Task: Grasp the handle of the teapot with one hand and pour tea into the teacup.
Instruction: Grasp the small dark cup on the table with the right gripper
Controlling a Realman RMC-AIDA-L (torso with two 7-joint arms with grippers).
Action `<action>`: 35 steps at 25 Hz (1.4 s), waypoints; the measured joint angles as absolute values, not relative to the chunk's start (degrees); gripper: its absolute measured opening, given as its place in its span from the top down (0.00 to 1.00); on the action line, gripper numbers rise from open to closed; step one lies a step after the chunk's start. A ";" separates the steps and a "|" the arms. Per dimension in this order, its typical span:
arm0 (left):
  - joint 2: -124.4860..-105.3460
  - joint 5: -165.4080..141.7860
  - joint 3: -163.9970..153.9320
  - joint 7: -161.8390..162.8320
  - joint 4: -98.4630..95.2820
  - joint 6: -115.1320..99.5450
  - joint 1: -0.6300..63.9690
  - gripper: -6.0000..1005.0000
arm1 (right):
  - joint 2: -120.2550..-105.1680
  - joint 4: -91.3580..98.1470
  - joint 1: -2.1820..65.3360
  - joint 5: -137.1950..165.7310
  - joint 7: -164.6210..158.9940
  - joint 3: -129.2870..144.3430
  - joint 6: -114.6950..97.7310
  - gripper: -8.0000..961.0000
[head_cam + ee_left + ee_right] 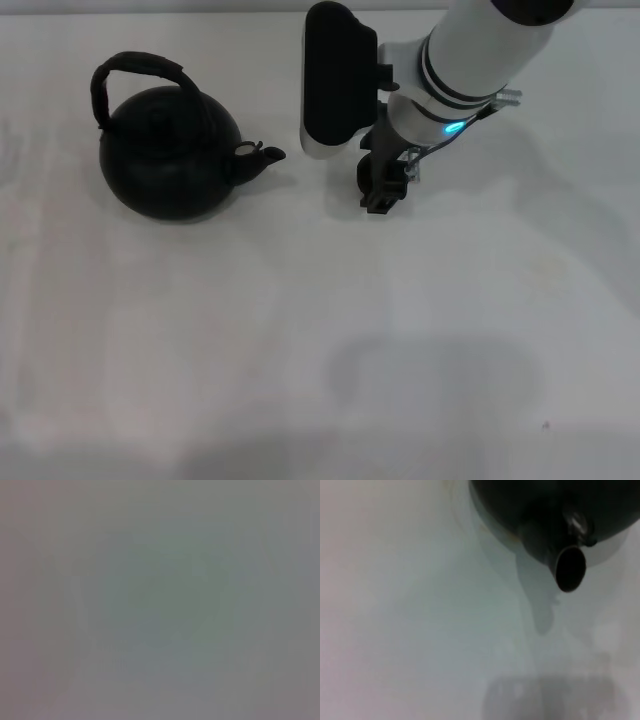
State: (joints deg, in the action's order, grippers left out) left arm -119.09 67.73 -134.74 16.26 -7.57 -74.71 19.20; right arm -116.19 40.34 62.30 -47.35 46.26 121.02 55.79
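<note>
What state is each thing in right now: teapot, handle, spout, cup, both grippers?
teapot: upright on the table, lid on, not held.
handle: raised over the pot, ungrasped.
spout: pointing toward the right arm, mouth open, nothing pouring.
teacup: not visible in any view.
right gripper: beside the spout, apart from the pot, holding nothing visible.
left gripper: out of view; its wrist view shows nothing.
</note>
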 joint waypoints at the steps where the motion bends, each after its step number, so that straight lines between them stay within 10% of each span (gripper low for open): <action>1: -119.09 67.73 -134.74 16.26 -7.57 -74.71 19.21 0.14 | -116.19 40.14 62.40 -47.32 46.00 121.02 55.90 0.16; 35: -119.09 67.41 -134.74 16.26 -7.65 -74.95 19.64 0.14 | -116.19 41.88 62.62 -44.35 42.60 120.68 58.75 0.22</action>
State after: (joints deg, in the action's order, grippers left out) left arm -119.09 67.41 -134.74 16.26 -7.65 -74.95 19.64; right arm -116.19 41.88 62.62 -44.35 42.60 120.68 58.75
